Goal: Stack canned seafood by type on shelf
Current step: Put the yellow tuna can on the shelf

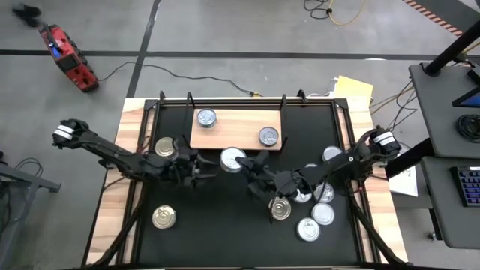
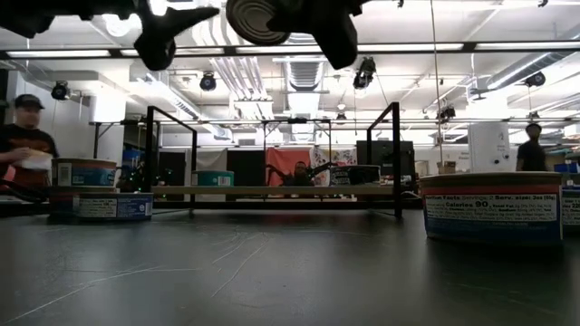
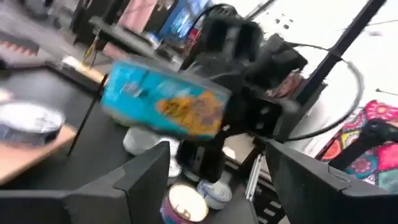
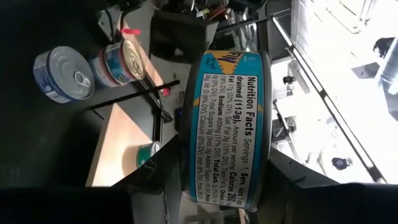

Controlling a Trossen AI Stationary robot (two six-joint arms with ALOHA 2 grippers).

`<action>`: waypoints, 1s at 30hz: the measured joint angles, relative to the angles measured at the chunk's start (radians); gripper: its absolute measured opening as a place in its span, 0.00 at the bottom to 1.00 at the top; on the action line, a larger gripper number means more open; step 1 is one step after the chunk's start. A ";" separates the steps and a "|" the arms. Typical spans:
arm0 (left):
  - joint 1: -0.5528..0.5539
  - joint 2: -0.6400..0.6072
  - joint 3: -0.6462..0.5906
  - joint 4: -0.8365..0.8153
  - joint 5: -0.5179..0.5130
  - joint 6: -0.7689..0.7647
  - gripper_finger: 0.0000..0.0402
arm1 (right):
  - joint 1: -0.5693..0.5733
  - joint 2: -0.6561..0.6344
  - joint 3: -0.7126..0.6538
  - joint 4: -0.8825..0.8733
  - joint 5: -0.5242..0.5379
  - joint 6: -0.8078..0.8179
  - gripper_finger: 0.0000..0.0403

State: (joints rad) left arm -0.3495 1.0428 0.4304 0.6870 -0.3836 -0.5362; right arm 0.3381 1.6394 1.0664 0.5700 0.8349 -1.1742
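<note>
My right gripper (image 1: 251, 169) is shut on a teal-labelled can (image 4: 229, 124) with a silver top (image 1: 232, 159), held high above the table just in front of the shelf (image 1: 236, 129). My left gripper (image 1: 201, 166) stands open close to the can's left side, with nothing between its fingers (image 3: 149, 171). In the left wrist view the can (image 3: 163, 102) hangs beyond my left gripper (image 3: 217, 165), in the right gripper's hold. Two silver-topped cans (image 1: 206, 118) (image 1: 269, 136) stand upright on the shelf board. My right gripper pinches the can between its two fingers (image 4: 155, 177), which lie against its two flat ends beside the rim (image 4: 194, 162). The fingers come about level from the table's right side. The can is tilted and lifted clear of the table and shelf, its label wall (image 4: 230, 93) facing the wrist.
Several loose cans lie at the right front (image 1: 313, 214), one gold-topped (image 1: 280, 208). Gold-topped cans stand at the left (image 1: 164, 146) and left front (image 1: 164, 217). A black frame (image 1: 225, 100) runs along the table's far edge. People stand in the room beyond (image 2: 23, 136).
</note>
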 joint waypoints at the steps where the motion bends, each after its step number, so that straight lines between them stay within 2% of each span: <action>1: 0.000 -0.016 0.000 -0.023 0.000 0.021 0.62 | -0.004 -0.002 0.000 0.000 -0.004 0.003 0.33; 9: 0.001 -0.180 0.002 -0.278 0.000 0.171 0.62 | -0.056 -0.010 -0.002 -0.053 -0.158 0.087 0.33; 16: 0.001 -0.311 0.032 -0.494 -0.003 0.177 0.62 | -0.150 -0.010 0.003 -0.161 -0.389 0.313 0.33; 21: 0.001 -0.366 0.064 -0.609 -0.084 0.229 0.62 | -0.227 -0.004 0.004 -0.177 -0.475 0.455 0.33; 25: 0.001 -0.376 0.068 -0.624 -0.150 0.276 0.62 | -0.275 0.009 0.005 -0.178 -0.547 0.523 0.33; 30: 0.001 -0.352 0.066 -0.631 -0.158 0.276 0.62 | -0.300 0.040 0.006 -0.171 -0.549 0.490 0.33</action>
State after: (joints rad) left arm -0.3485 0.6912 0.4969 0.0556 -0.5415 -0.2604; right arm 0.0383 1.6796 1.0720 0.3994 0.2861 -0.6837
